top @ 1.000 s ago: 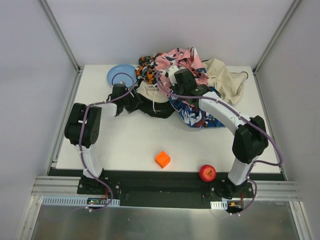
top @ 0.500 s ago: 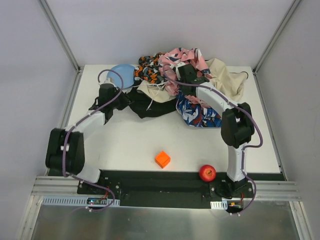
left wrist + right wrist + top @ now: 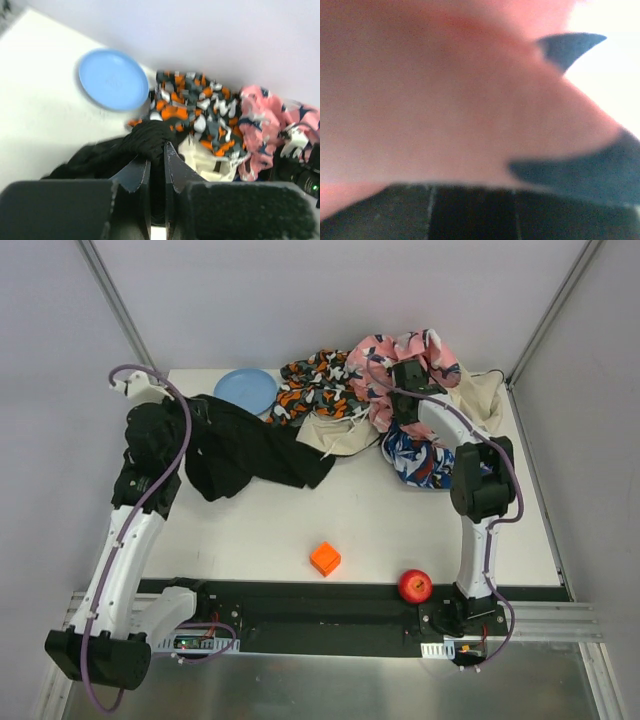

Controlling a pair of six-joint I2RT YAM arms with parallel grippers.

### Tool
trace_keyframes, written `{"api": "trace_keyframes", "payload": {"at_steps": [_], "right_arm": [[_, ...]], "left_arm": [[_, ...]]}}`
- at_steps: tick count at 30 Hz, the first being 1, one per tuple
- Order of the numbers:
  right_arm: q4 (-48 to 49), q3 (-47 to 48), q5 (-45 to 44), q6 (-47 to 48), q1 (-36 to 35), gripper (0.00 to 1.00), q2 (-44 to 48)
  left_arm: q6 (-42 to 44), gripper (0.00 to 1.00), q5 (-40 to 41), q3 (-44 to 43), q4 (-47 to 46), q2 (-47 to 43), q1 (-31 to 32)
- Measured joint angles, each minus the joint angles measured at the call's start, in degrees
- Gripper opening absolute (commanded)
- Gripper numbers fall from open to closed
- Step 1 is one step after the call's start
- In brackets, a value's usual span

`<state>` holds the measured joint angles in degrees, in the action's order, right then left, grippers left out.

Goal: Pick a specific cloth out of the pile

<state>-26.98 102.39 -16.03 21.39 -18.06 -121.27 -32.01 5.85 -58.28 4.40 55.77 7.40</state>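
The black cloth [image 3: 250,450] hangs from my left gripper [image 3: 180,435] at the left of the table, trailing right toward the pile [image 3: 330,390]. In the left wrist view my left gripper [image 3: 157,150] is shut on a bunch of the black cloth [image 3: 147,137]. My right gripper [image 3: 400,390] is buried in the pink cloth [image 3: 400,355] at the back right. The right wrist view shows blurred pink cloth [image 3: 445,90] close to the lens, with part of the dark gripper along the bottom. The pink cloth has moved along with this gripper.
The pile also holds an orange-black cloth [image 3: 315,380], beige cloth [image 3: 335,435] and blue patterned cloth [image 3: 420,462]. A blue plate [image 3: 246,390] lies at the back left. An orange cube [image 3: 324,558] and a red apple [image 3: 415,586] sit near the front edge.
My left gripper has risen and pulled left, drawing the black cloth out from under the pile. My right gripper has moved back and right, carrying the pink cloth with it.
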Motion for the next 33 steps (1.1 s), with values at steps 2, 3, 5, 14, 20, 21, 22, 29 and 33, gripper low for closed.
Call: {"api": "trace_keyframes", "payload": {"at_steps": [2, 3, 5, 14, 20, 21, 22, 29, 33], "right_arm": [[-0.1, 0.1, 0.4, -0.3, 1.5, 0.01, -0.3], [-0.2, 0.2, 0.5, -0.4, 2.3, 0.01, -0.3], [-0.3, 0.2, 0.5, -0.7, 3.5, 0.01, -0.4], [-0.4, 0.2, 1.6, -1.2, 5.0, 0.15, -0.5], [-0.5, -1.7, 3.8, -3.2, 5.3, 0.51, 2.1], [-0.7, -2.2, 4.4, -3.9, 5.3, 0.59, 3.2], [-1.1, -3.2, 5.5, -4.3, 5.5, 0.69, 4.9], [-3.3, -5.5, 12.0, -6.7, 6.1, 0.96, 19.0], [-3.6, -6.4, 17.0, -8.1, 6.1, 0.96, 27.9]], "left_arm": [[1.9, 0.00, 2.0, -3.2, 1.7, -1.7, 0.0], [2.9, 0.00, 3.0, -4.9, 2.5, -2.4, 0.0], [5.0, 0.00, 5.2, -8.0, 3.7, -3.4, 0.0], [15.6, 0.00, 15.7, -19.3, 9.0, -3.8, 0.0], [19.3, 0.00, 18.4, -23.1, 10.0, -3.5, 0.0], [19.4, 0.00, 18.6, -23.1, 10.2, -3.4, 0.0], [19.4, 0.00, 18.7, -23.1, 10.7, -3.4, 0.0], [18.5, 0.00, 18.8, -18.8, 13.1, -3.6, 0.0], [16.9, 0.00, 18.9, -15.5, 15.3, -4.1, 0.0]]}}
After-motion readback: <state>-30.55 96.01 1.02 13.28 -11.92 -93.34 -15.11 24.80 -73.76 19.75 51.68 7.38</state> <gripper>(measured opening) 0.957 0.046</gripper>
